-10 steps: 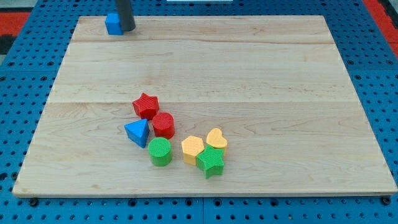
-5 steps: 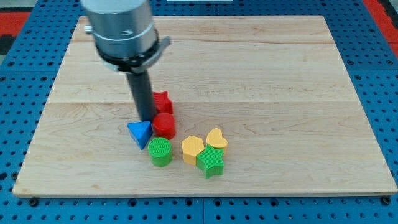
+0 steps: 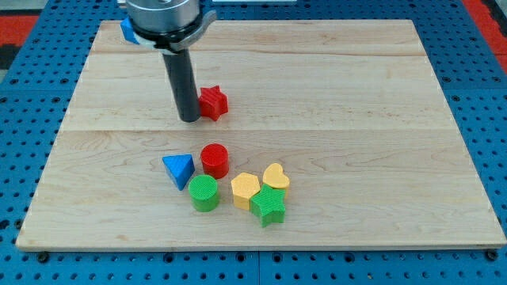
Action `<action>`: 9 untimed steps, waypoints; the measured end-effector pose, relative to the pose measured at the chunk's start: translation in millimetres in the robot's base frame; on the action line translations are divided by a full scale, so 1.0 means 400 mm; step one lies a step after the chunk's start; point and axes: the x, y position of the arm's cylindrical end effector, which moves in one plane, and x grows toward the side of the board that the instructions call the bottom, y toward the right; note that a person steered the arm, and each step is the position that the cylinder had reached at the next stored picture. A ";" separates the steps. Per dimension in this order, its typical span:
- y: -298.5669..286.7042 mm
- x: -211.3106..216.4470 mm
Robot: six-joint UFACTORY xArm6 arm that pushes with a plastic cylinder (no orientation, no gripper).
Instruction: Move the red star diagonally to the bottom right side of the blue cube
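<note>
The red star [image 3: 213, 103] lies on the wooden board left of centre, in the upper half. My tip [image 3: 188, 119] stands right against the star's left side, touching it. The blue cube [image 3: 127, 30] is at the board's top left corner, mostly hidden behind the arm's grey body; only its left edge shows.
A cluster sits toward the view's bottom: a blue triangle [image 3: 178, 169], a red cylinder [image 3: 214, 160], a green cylinder [image 3: 204, 193], a yellow hexagon, a yellow heart and a green star [image 3: 268, 207]. The board [image 3: 356, 119] lies on a blue pegboard.
My tip came from the blue cube down to the cluster, then moved up. The red star slid up and right, away from the red cylinder and blue triangle.
</note>
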 end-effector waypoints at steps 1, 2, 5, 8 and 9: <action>0.004 -0.013; 0.105 -0.014; 0.105 -0.125; 0.096 -0.301; 0.272 -0.083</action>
